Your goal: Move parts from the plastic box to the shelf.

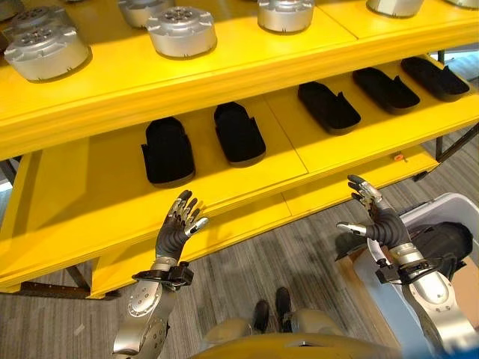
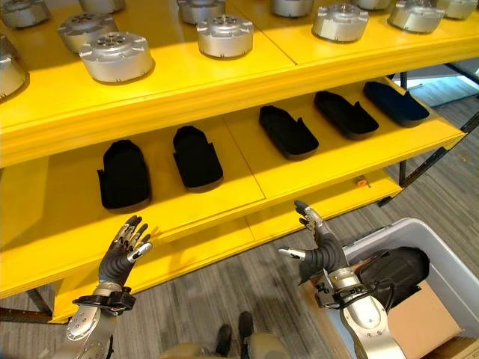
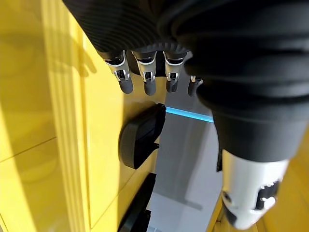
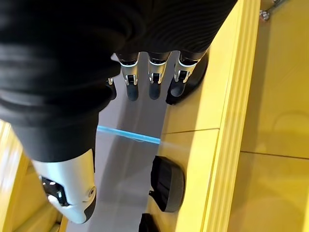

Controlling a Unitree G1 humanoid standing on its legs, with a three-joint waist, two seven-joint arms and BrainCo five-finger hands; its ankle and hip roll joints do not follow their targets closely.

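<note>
Several black moulded parts (image 1: 168, 149) lie in a row on the middle board of the yellow shelf (image 1: 224, 75). A grey plastic box (image 2: 397, 228) stands at the lower right with one black part (image 2: 393, 269) inside. My left hand (image 1: 178, 224) is raised in front of the shelf's lower board, fingers straight and spread, holding nothing. Beside the box, my right hand (image 1: 374, 217) is also up and open, and empty. The left wrist view shows straight fingers (image 3: 147, 77) with a black part (image 3: 140, 135) past them. Past the straight fingers (image 4: 154, 77) in the right wrist view lies another black part (image 4: 168, 183).
Round silver metal parts (image 1: 182, 30) stand along the top board. A brown cardboard sheet (image 2: 419, 321) lies in the box beside the black part. A small orange item (image 2: 361, 180) sits on the lower board. Grey wood-pattern floor lies below.
</note>
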